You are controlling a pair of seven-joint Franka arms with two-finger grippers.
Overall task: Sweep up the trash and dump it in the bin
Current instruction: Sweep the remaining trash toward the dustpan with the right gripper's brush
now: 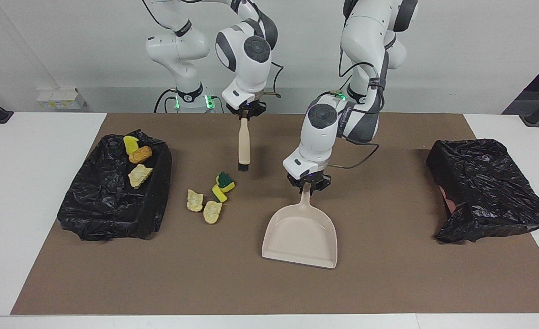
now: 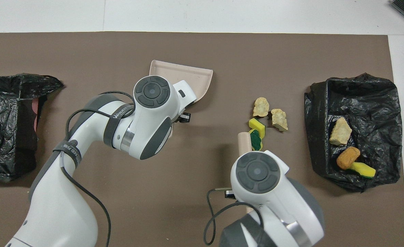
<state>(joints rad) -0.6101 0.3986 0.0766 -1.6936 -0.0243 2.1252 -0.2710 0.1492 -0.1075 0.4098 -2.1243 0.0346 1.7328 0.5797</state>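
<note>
Two high cameras, facing oppositely, share the table.

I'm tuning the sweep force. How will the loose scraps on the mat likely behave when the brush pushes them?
The scraps look like small sponge and bread-like chunks, so probably light and easily shoved. Their irregular, blocky shapes suggest they will tumble or scatter rather than roll straight. They lie close together, so the brush may move them as a group toward the dustpan.
</note>
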